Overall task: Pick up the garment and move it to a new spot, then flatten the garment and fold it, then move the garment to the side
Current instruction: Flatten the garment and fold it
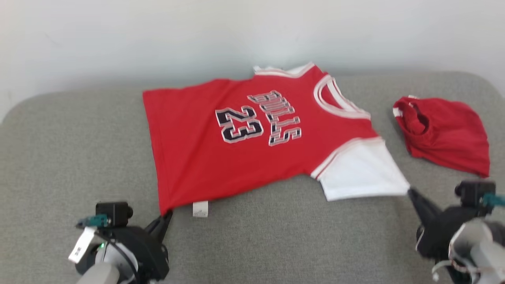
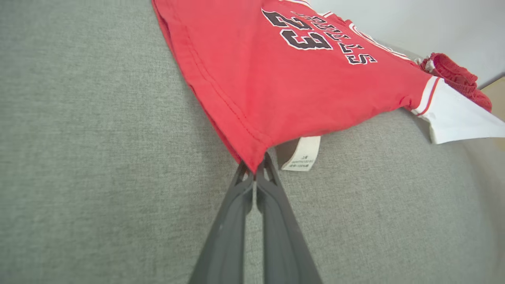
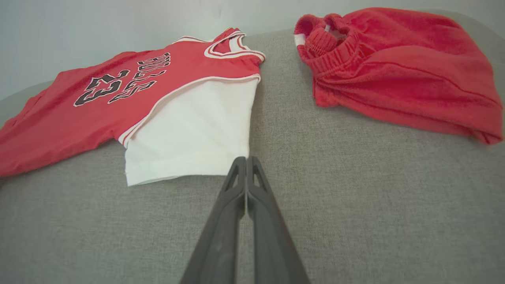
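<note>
Our left gripper (image 2: 256, 169) pinches the hem corner of the red-and-white cotton jersey (image 1: 189, 150); right gripper (image 3: 246, 159) (jaws closed) touches its sleeve edge; grey fabric cushion (image 1: 276, 240) beyond.

The red cloth jersey with white sleeves (image 1: 189, 130) carries, up its chest and well beyond the left tool (image 1: 168, 216), the number "23" (image 1: 238, 124) in black figures edged in white. The word "BULLS" (image 1: 278, 118) stands beside it in white-edged black letters. A small white sewn-in label (image 2: 302, 154) hangs from the hem just beside that tool's tips, its print too fine to read. The dark marks on the white paper tag (image 1: 81, 244) behind the tool cannot be made out.
</note>
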{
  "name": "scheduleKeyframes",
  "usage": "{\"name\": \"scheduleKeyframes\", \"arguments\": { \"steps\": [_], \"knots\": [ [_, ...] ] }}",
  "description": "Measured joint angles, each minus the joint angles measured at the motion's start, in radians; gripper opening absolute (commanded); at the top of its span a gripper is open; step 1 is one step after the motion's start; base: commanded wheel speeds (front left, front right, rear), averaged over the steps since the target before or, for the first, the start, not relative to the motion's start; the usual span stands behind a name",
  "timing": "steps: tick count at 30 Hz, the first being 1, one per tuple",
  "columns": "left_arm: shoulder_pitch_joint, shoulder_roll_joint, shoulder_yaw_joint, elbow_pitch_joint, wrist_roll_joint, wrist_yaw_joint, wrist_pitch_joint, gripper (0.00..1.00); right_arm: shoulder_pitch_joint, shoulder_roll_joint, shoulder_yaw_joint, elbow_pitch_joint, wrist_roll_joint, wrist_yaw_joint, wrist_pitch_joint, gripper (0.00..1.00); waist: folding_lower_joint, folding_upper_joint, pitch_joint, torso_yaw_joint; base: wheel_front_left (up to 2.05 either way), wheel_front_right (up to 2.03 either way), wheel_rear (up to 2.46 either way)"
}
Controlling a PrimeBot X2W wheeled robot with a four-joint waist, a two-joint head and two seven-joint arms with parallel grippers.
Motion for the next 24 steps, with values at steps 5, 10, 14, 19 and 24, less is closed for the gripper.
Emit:
{"name": "scheduleKeyframes", "arguments": {
  "steps": [5, 10, 14, 19, 24],
  "knots": [
    [0.091, 0.021, -0.01, -0.022, 0.002, 0.003, -0.012, 0.0, 0.118, -0.003, 0.016, -0.04, 0.002, 0.0, 0.003, 0.0, 0.0, 0.0, -0.061, 0.005, 0.0, 0.0, 0.0],
    [0.169, 0.08, -0.034, -0.045, 0.056, 0.053, -0.018, 0.0, 0.304, -0.014, 0.007, -0.111, 0.047, -0.003, 0.021, 0.0, 0.0, -0.0001, -0.126, 0.012, 0.0, 0.0, 0.0],
    [0.191, 0.1, -0.035, -0.066, 0.066, 0.075, -0.023, 0.0, 0.384, -0.015, -0.003, -0.166, 0.065, -0.019, 0.037, 0.0, 0.0001, 0.0, -0.144, 0.02, 0.0, 0.0, 0.0],
    [0.23, 0.114, -0.038, -0.093, 0.067, 0.101, -0.023, 0.0, 0.466, -0.014, -0.007, -0.235, 0.097, -0.044, 0.056, 0.0, 0.0003, 0.0, -0.149, 0.021, 0.0, 0.0, 0.0],
    [0.245, 0.134, -0.059, -0.113, 0.119, 0.145, -0.021, 0.0, 0.522, -0.013, -0.008, -0.298, 0.113, -0.068, 0.082, 0.0, 0.0003, 0.0, -0.151, 0.02, 0.0, 0.0, 0.0]
  ]
}}
